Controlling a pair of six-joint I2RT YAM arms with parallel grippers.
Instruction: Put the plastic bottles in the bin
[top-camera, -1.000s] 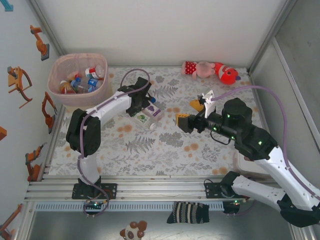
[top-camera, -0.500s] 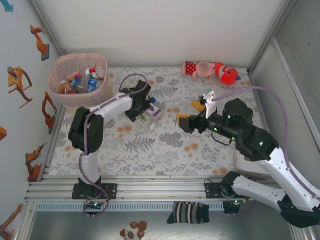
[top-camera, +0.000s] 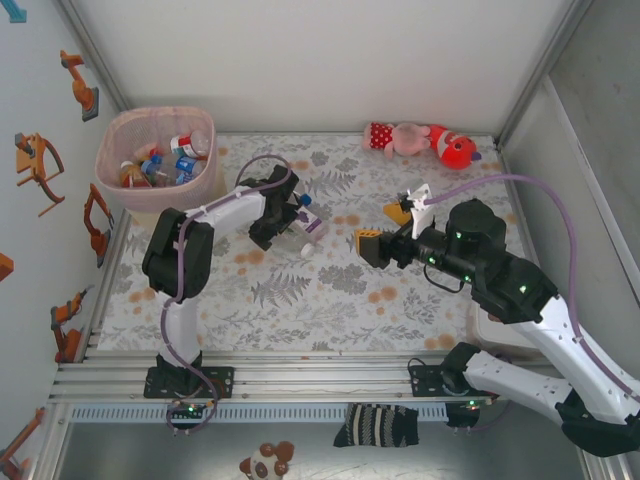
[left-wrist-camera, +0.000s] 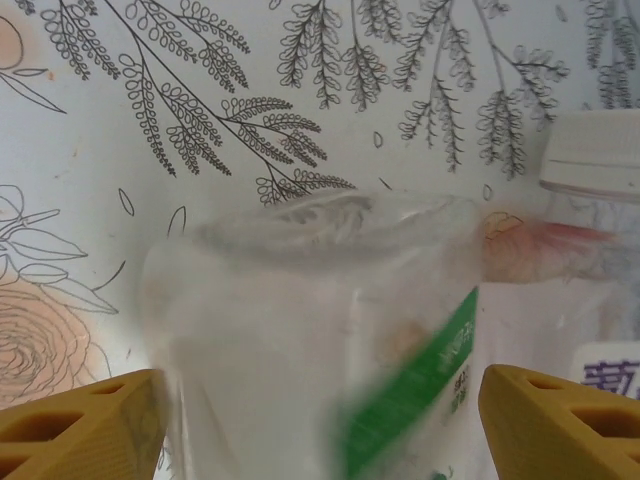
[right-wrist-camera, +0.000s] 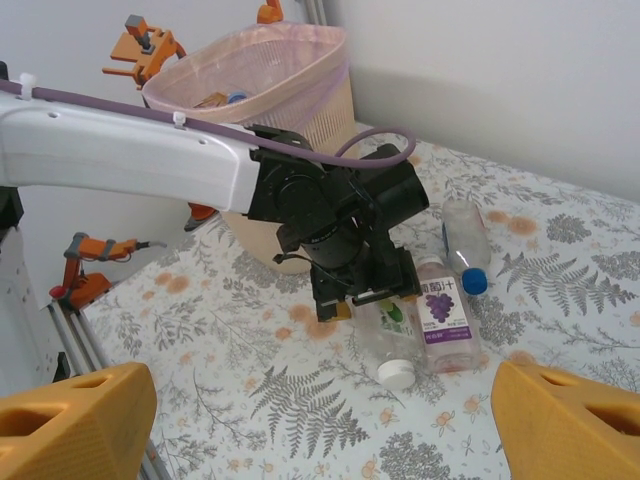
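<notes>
Left end effector (left-wrist-camera: 318, 400): spread wide astride green-labelled bottle (left-wrist-camera: 250, 330), set to pinch its sides. Right end effector (top-camera: 383, 228): likewise spread, empty, held clear.

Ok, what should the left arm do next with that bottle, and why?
Probably the left gripper should close its jaws on the green-labelled bottle. The jaws stand open on either side of it as it lies flat, and it isn't in the bin yet.
</notes>
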